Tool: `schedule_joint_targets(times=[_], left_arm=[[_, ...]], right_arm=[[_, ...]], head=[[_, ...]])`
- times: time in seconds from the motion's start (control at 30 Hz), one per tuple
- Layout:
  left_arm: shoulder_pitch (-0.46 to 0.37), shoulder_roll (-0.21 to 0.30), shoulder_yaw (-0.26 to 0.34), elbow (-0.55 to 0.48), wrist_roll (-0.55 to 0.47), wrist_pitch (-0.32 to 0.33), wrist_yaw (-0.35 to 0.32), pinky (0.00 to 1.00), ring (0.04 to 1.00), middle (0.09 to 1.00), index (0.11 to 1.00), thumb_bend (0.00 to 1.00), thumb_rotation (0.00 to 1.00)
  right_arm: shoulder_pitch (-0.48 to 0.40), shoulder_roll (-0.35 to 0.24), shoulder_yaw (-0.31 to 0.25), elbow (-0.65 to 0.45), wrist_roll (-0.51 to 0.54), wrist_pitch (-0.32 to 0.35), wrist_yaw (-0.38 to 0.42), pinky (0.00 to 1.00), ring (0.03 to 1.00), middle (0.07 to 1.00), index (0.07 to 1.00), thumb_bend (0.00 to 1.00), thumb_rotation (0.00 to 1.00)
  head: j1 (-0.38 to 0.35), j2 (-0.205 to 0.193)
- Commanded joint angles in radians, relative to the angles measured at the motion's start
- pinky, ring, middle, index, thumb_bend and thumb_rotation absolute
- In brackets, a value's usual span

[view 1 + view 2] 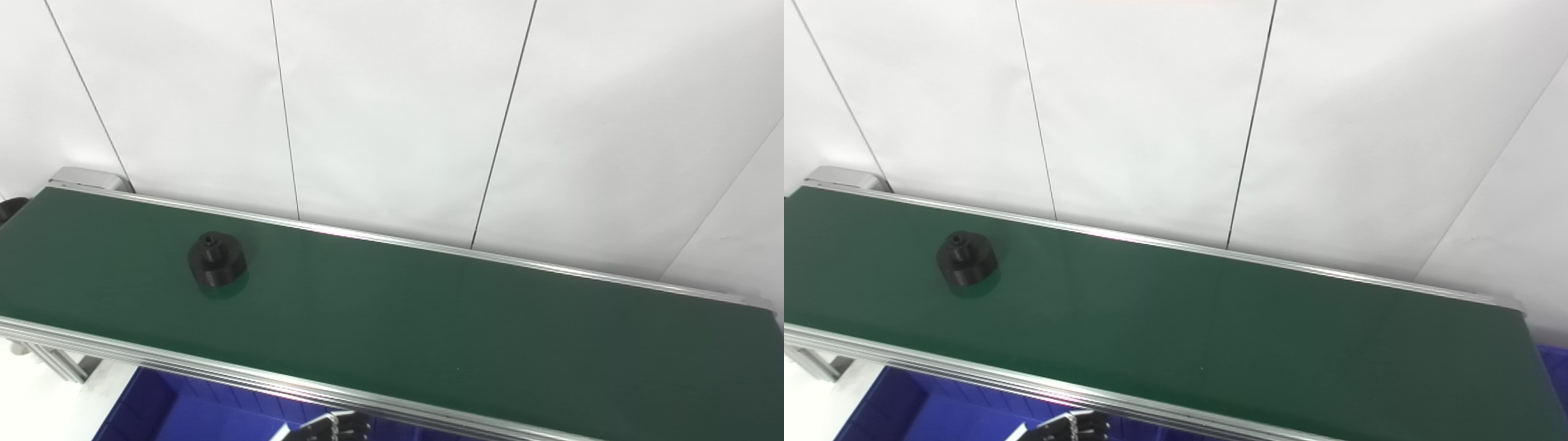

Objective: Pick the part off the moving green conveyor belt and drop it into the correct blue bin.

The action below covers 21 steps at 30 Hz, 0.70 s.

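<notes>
A black round part with a smaller raised hub on top stands on the green conveyor belt, toward its left end. At the bottom edge, below the belt's near rail, only the dark fingertips of my left hand show, over the blue bin. That hand is far from the part, lower and to the right of it. Too little of it shows to tell whether it is open or shut. My right hand is out of the picture.
Aluminium rails run along both long sides of the belt. White wall panels stand close behind it. A second blue bin's corner shows past the belt's right end. A black piece sits at the belt's left end.
</notes>
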Motion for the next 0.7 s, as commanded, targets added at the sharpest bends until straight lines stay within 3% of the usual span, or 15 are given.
schedule_joint_targets(times=[0.0, 0.1, 0.2, 0.27, 0.5, 0.67], left_arm=[[0.0, -0.015, 0.015, -0.026, -0.02, -0.035, -0.034, 0.67, 0.746, 0.767, 0.75, 0.81, 0.29], [0.001, -0.016, 0.032, -0.031, -0.014, -0.035, -0.069, 0.67, 0.753, 0.771, 0.754, 0.8, 0.3], [0.006, -0.018, 0.053, -0.034, -0.02, -0.035, -0.1, 0.68, 0.761, 0.778, 0.758, 0.79, 0.31], [0.015, -0.022, 0.062, -0.038, -0.02, -0.035, -0.107, 0.67, 0.76, 0.782, 0.757, 0.8, 0.33], [0.044, -0.025, 0.052, -0.074, 0.007, -0.035, -0.077, 0.64, 0.743, 0.779, 0.753, 0.82, 0.35], [0.053, -0.011, 0.016, -0.089, 0.041, -0.035, -0.025, 0.66, 0.742, 0.773, 0.752, 0.82, 0.32]], right_arm=[[0.006, -0.01, 0.015, -0.039, 0.008, -0.062, -0.026, 0.77, 0.813, 0.913, 0.94, 0.86, 0.38], [0.007, -0.025, 0.033, -0.062, 0.01, -0.062, -0.04, 0.76, 0.793, 0.917, 0.943, 0.86, 0.39], [0.02, -0.024, 0.034, -0.111, -0.014, -0.062, -0.046, 0.83, 0.861, 0.918, 0.95, 0.85, 0.39], [0.025, -0.024, 0.036, -0.146, -0.034, -0.062, -0.052, 0.81, 0.845, 0.907, 0.945, 0.84, 0.39], [0.0, -0.044, 0.05, -0.258, -0.028, -0.062, -0.041, 0.85, 0.901, 0.914, 0.951, 0.85, 0.41], [-0.027, -0.056, 0.047, -0.301, -0.014, -0.062, -0.039, 0.84, 0.886, 0.908, 0.937, 0.85, 0.35]], head=[[0.004, 0.001], [0.013, 0.003], [0.019, 0.006], [0.022, 0.01], [0.03, 0.018], [0.039, 0.02]])
